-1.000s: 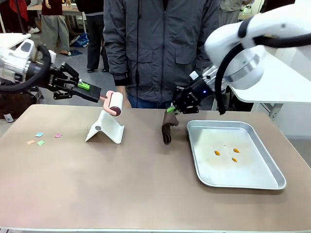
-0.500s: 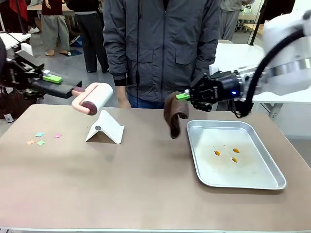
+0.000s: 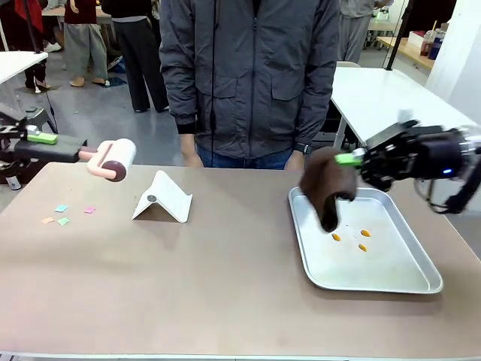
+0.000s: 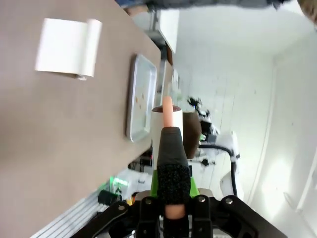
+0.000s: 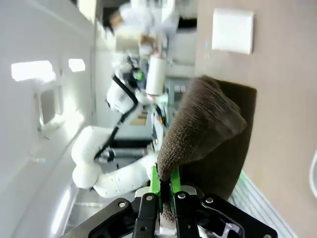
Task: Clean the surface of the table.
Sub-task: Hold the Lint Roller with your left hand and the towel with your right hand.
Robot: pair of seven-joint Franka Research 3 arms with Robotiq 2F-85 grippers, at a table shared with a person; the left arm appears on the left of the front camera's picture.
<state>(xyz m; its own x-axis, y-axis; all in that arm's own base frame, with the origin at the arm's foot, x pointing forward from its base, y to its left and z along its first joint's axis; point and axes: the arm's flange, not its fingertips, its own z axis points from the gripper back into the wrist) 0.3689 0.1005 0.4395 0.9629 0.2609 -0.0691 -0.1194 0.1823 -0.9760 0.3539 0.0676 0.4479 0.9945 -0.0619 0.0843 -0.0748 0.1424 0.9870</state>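
Observation:
The brownish-tan table [image 3: 225, 286] spans the front view. My left gripper [image 3: 49, 142] hangs off the far-left edge, shut on the pink handle of a white lint roller [image 3: 113, 159] held above the table. The left wrist view shows the roller [image 4: 166, 124] straight ahead of that gripper [image 4: 171, 198]. My right gripper [image 3: 352, 159] is shut on a brown cloth [image 3: 327, 188], which dangles over the far-left part of the silver tray [image 3: 406, 280]. The cloth [image 5: 208, 129] bunches above the green pads [image 5: 154, 186] in the right wrist view.
A white folded stand [image 3: 161, 197] sits at the back left of the middle. Several small coloured paper scraps [image 3: 64, 214] lie at the far left. Three orange bits [image 3: 353, 239] lie in the tray. A person in a grey jacket [image 3: 248, 75] stands at the far edge.
My left arm drew back to the left with the lint roller. My right arm lifted the brown cloth off the table and carried it right, over the tray.

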